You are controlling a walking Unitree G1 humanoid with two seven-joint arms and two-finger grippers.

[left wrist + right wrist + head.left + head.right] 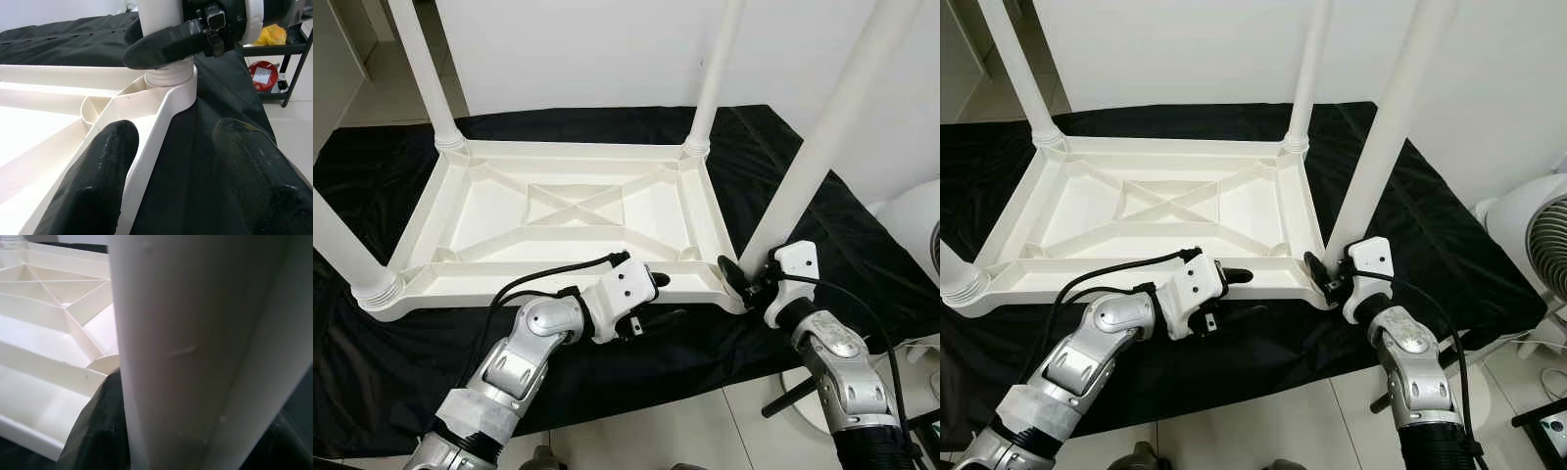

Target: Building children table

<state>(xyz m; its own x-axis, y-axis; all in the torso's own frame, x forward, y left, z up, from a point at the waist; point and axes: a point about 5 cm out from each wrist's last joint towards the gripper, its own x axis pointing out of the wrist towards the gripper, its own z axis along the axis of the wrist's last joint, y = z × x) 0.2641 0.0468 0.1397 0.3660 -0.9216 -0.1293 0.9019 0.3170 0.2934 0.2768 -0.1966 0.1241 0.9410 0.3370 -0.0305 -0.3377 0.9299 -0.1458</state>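
The white plastic tabletop [558,211] lies upside down on a black cloth [372,166]. Four white legs stand up from its corners. My right gripper [749,276] is shut on the near right leg [822,147] just above its threaded socket; in the right wrist view that leg [195,342] sits between the black fingers [98,431]. My left gripper [656,299] is open and straddles the tabletop's near rim [156,127], one finger [98,181] inside the rim and the other on the cloth side. It is a short way left of the right gripper.
A white fan [1538,245] stands on the floor at the right, close to my right arm. A white wall [587,49] rises behind the cloth. A dark shelf with a red object [264,73] stands beyond the cloth's edge. Pale tiled floor [656,431] lies below.
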